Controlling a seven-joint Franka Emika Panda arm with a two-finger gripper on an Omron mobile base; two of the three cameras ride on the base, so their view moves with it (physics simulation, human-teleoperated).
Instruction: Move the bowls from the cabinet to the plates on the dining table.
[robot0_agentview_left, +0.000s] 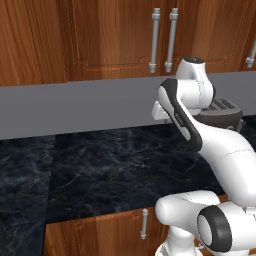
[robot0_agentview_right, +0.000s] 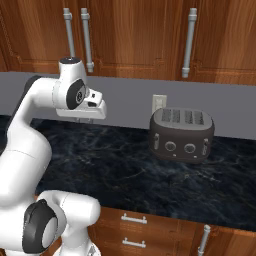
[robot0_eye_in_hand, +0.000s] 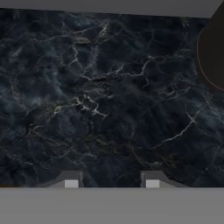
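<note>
A white robot arm stands at a kitchen counter (robot0_agentview_right: 125, 165) topped with black, pale-veined marble. Above it, past a grey wall strip, hang the reddish-brown cabinet (robot0_agentview_left: 115, 35) doors, all closed, with long silver bar handles (robot0_agentview_right: 189, 42). The bowls cannot be seen; nothing shows behind the closed doors. The gripper (robot0_eye_in_hand: 111, 183) hangs above the bare marble, pointing down at it, its two fingertips (robot0_eye_in_hand: 71, 183) apart with nothing between them. A dark four-slot toaster (robot0_agentview_right: 182, 134) sits on the counter near the wall, to the right of the hand, in front of a pale wall socket (robot0_agentview_right: 159, 104). Below the counter are wooden drawers (robot0_agentview_right: 135, 230) with silver handles.
</note>
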